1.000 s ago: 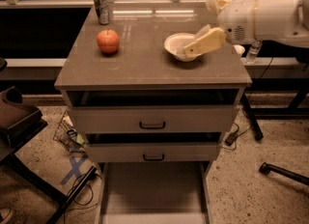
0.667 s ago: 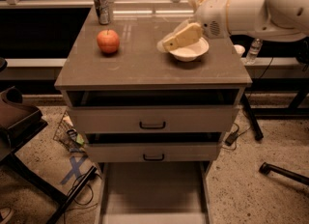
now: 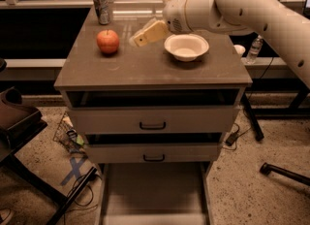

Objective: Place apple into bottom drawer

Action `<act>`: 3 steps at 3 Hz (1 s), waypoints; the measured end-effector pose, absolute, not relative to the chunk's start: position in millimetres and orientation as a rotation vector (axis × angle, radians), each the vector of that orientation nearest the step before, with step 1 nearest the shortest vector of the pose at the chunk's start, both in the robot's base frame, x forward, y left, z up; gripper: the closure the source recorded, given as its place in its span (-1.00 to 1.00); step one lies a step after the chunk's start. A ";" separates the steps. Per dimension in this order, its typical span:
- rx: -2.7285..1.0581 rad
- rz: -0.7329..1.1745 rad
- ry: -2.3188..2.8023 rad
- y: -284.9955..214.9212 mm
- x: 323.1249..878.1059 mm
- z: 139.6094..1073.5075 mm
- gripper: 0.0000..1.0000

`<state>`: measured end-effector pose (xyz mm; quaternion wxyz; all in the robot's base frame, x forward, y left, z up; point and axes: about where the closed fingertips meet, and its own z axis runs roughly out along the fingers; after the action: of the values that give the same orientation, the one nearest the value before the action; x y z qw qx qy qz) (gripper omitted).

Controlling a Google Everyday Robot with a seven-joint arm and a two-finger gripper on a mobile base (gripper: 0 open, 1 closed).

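Observation:
The red-orange apple sits on the cabinet top, at the left side. My gripper hangs above the cabinet top to the right of the apple and apart from it, at the end of the white arm that reaches in from the right. It holds nothing that shows. The bottom drawer is pulled out at the foot of the cabinet, with its pale flat floor bare. The two upper drawers show grey fronts with black handles.
A white bowl stands on the cabinet top right of the gripper. A metal can stands at the back left. A dark chair is at the left, a wire basket and cables on the floor, a bottle at the right.
The arm has swung left across the cabinet top, from over the bowl toward the apple. The apple, bowl and drawers have not moved.

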<state>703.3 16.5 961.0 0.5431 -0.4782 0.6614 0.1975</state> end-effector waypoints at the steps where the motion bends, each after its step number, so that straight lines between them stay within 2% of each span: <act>1: -1.178 0.492 1.609 36.0 715.4 941.3 -1.00; 3: -1.255 0.602 1.678 99.9 746.2 888.4 -1.00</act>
<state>746.2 99.9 888.4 0.4624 -0.5105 0.6824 0.2446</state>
